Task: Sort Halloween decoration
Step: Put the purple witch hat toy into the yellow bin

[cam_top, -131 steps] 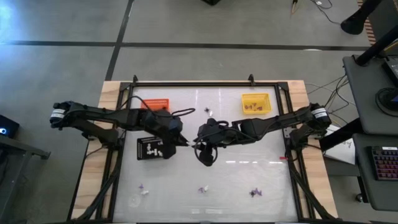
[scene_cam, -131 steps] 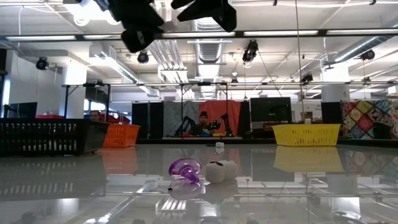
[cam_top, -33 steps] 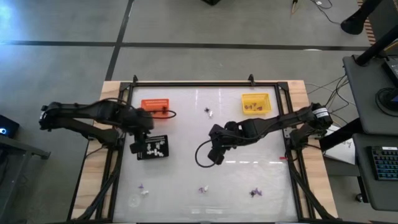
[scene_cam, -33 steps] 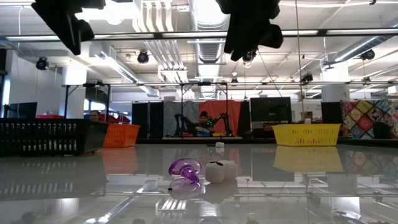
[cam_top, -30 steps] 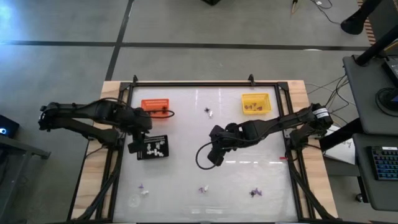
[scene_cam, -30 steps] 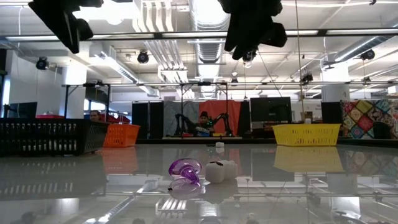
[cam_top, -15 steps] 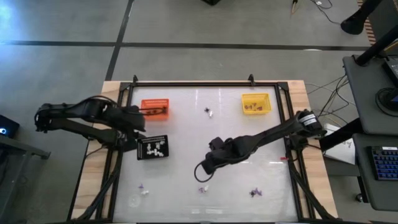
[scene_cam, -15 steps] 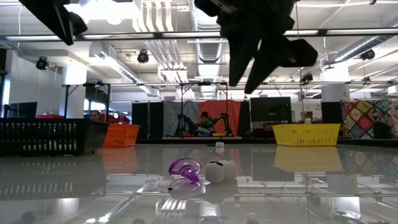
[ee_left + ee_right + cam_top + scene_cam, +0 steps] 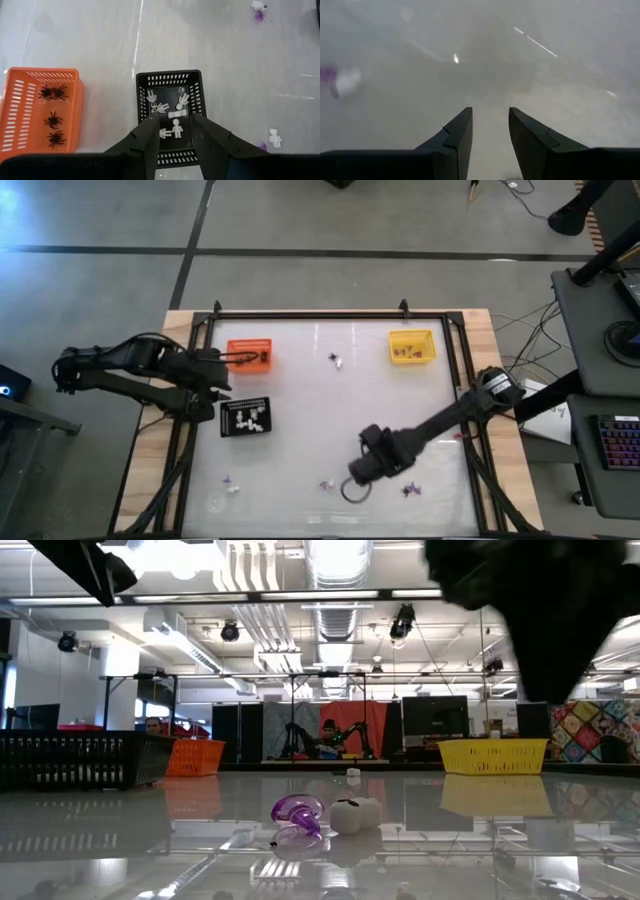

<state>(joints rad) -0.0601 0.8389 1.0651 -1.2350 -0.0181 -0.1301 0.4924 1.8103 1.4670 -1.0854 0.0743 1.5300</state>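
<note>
The Halloween decoration lies scattered on the glossy white table: a purple and a white trinket (image 9: 326,483) at the near middle, more trinkets (image 9: 410,490) to their right, a pair (image 9: 231,485) at the near left and one (image 9: 335,360) at the far middle. White skeletons lie in the black tray (image 9: 170,115) and black spiders in the orange tray (image 9: 42,112). My right gripper (image 9: 365,468) hangs open between the two near groups, pointing down; its view shows a white and purple trinket (image 9: 342,80) to one side. My left gripper (image 9: 175,132) is open above the black tray's left side.
A yellow tray (image 9: 412,346) with brown pieces stands at the far right. A black frame (image 9: 330,315) runs round the table. In the low view the purple trinket (image 9: 298,815) and a white one (image 9: 355,813) sit mid-table, with the right arm (image 9: 540,610) dark above them.
My right gripper has swung from the table's middle toward the near edge and somewhat to the right, sinking and rolling about its own axis; it has stayed open. My left gripper has drawn back a long way toward the left edge. No trinket has moved.
</note>
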